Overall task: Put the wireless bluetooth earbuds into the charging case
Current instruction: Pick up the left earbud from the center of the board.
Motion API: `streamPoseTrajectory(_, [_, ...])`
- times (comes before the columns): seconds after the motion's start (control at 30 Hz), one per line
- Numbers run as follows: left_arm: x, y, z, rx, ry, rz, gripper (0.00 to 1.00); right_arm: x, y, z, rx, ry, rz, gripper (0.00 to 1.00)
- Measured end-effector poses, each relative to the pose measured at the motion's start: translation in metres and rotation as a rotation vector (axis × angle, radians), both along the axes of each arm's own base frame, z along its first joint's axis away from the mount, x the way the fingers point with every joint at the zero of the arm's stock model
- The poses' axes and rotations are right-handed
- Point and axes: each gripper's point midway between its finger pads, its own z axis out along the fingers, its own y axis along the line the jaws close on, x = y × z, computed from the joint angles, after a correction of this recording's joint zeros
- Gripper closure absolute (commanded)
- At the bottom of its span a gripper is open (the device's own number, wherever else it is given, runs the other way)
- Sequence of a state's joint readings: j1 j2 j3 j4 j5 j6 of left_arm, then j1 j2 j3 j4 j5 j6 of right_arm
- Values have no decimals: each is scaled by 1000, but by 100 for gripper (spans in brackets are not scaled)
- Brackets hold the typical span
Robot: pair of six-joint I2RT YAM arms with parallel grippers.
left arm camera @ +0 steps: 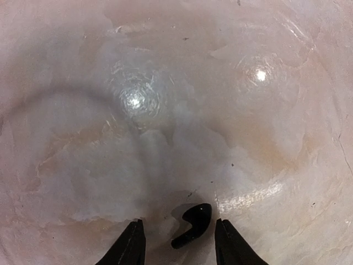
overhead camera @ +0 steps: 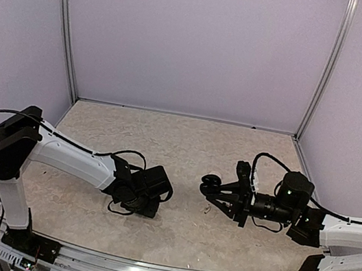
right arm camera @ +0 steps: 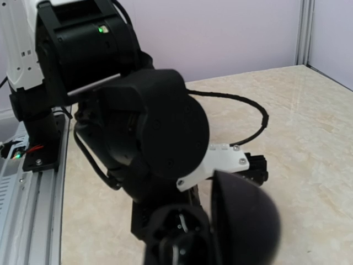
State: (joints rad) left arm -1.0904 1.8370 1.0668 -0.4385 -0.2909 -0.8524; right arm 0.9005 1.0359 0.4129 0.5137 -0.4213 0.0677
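Observation:
One glossy black earbud (left arm camera: 192, 223) with a short stem lies on the marbled table, seen in the left wrist view. My left gripper (left arm camera: 179, 222) points down over it, open, with a finger on each side and a gap to both. From above, the left wrist (overhead camera: 140, 195) hides this earbud. My right gripper (overhead camera: 217, 189) is shut on the round black charging case (overhead camera: 211, 182) and holds it above the table, facing the left arm. The case stands open in the right wrist view, its lid (right arm camera: 242, 221) raised beside the base (right arm camera: 179, 237).
The left arm's black wrist (right arm camera: 149, 127) fills the right wrist view just beyond the case. A tiny pale speck (overhead camera: 208, 210) lies on the table under the right gripper, too small to identify. Walls enclose the table on three sides.

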Motion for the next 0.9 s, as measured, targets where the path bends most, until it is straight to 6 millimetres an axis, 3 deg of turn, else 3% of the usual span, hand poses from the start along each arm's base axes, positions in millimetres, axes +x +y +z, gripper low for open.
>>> streamPoseTrajectory(0.23, [5,3,0,20,4,-56,57,0,0,-1,-4,0,0,100])
streamPoseTrajectory(0.53, [37,18,10,53,40,-166,58,-1,-2,-2,-14,2,-1,100])
streamPoseTrajectory(0.77, [36,2,27,23,59,-264,58,-1,-2,-5,-24,4,-2,100])
streamPoseTrajectory(0.9, [31,6,23,38,85,-265,51,-1,-3,-5,-28,3,-2,100])
